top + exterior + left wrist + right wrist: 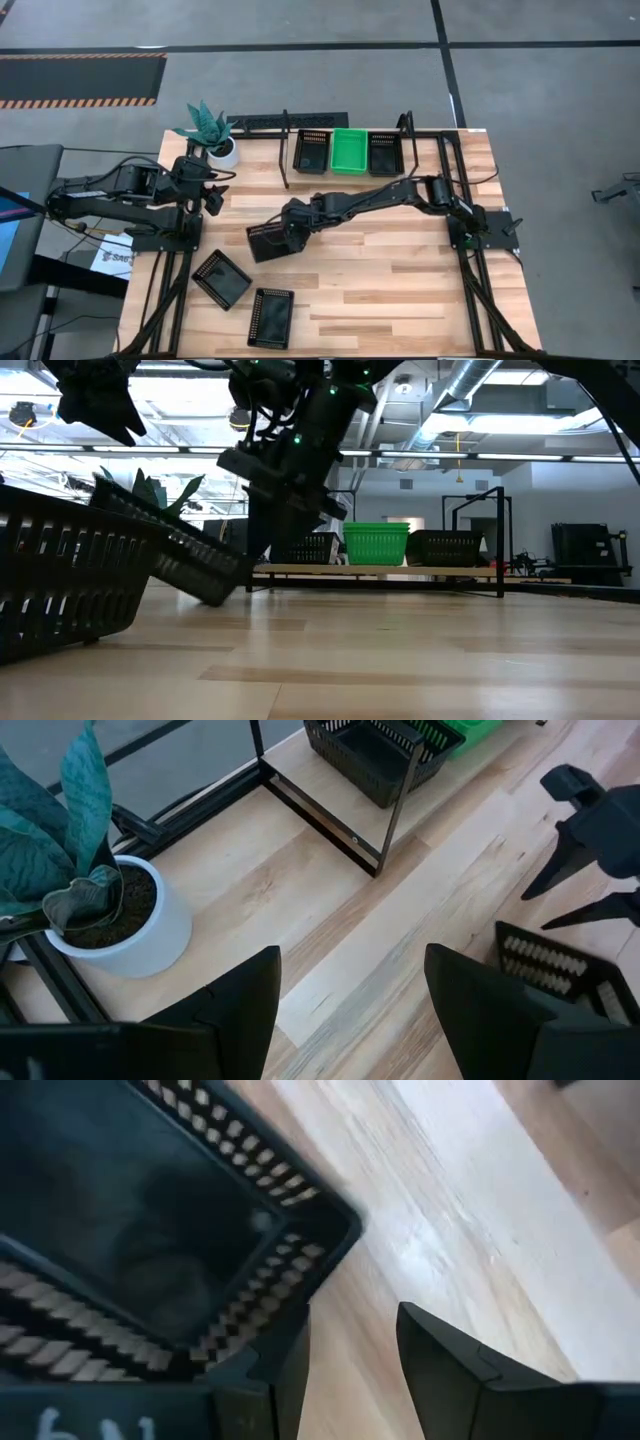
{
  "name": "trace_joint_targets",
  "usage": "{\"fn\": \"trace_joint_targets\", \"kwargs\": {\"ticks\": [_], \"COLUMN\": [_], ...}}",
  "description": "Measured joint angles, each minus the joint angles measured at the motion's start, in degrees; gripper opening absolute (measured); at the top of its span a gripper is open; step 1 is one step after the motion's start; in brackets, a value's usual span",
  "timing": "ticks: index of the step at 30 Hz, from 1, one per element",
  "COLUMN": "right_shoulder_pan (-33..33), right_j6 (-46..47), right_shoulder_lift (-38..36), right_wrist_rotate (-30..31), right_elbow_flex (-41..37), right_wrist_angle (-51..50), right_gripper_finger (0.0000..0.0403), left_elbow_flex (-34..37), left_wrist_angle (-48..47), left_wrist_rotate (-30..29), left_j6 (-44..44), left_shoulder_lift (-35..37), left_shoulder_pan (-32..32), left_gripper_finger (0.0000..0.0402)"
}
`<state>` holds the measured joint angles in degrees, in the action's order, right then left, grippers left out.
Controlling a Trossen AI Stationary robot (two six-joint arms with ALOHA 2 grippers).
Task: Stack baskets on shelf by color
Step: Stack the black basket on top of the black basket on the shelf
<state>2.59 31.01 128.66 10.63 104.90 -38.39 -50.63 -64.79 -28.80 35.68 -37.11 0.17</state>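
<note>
Right claw (283, 232) part open at corner of black basket (268, 243), tilted off counter (400, 280). Next: carry to shelf (345, 170) beyond claw, onto black stack. Left claw (210, 197) open, empty, idle.

**Workshop hall surrounds wooden worktable**

A pale butcher-block table (380, 280) stands on a grey concrete floor (300, 80) crossed by dark seams. A strip of orange-and-black hazard tape (75, 100) edges a dark mat on the floor. A potted teal plant (212, 135) in a white pot sits at a table corner. Seen level across the tabletop, the room behind is an open industrial hall: exposed silver ducts (470, 385) run under the ceiling, long light fixtures (520, 435) glow, and a black metal frame (478, 520) stands against a pale wall (570, 495).
</note>
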Motion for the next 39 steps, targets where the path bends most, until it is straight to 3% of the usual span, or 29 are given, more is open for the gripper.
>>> {"fn": "trace_joint_targets", "kwargs": {"ticks": [11,19,28,39], "right_shoulder_pan": [0.1,2.4,3.7,4.5], "right_j6": [1.3,4.8,6.6,8.1], "right_shoulder_lift": [-0.8,-1.9,-1.8,2.2], "right_wrist_rotate": [0.0,0.0,4.8,4.3], "right_elbow_flex": [-1.2,-1.2,-1.4,-1.5], "right_wrist_angle": [1.3,7.8,7.8,10.9], "right_gripper_finger": [0.0169,0.0164,0.0164,0.0163], "left_elbow_flex": [0.0,0.0,0.0,0.0], "left_wrist_angle": [0.0,0.0,0.0,0.0], "left_wrist_rotate": [0.3,0.7,0.8,0.5], "left_j6": [1.0,1.0,1.1,1.2], "left_shoulder_lift": [0.0,0.0,0.0,0.0], "left_shoulder_pan": [0.0,0.0,0.0,0.0], "left_gripper_finger": [0.0236,0.0236,0.0236,0.0236]}}
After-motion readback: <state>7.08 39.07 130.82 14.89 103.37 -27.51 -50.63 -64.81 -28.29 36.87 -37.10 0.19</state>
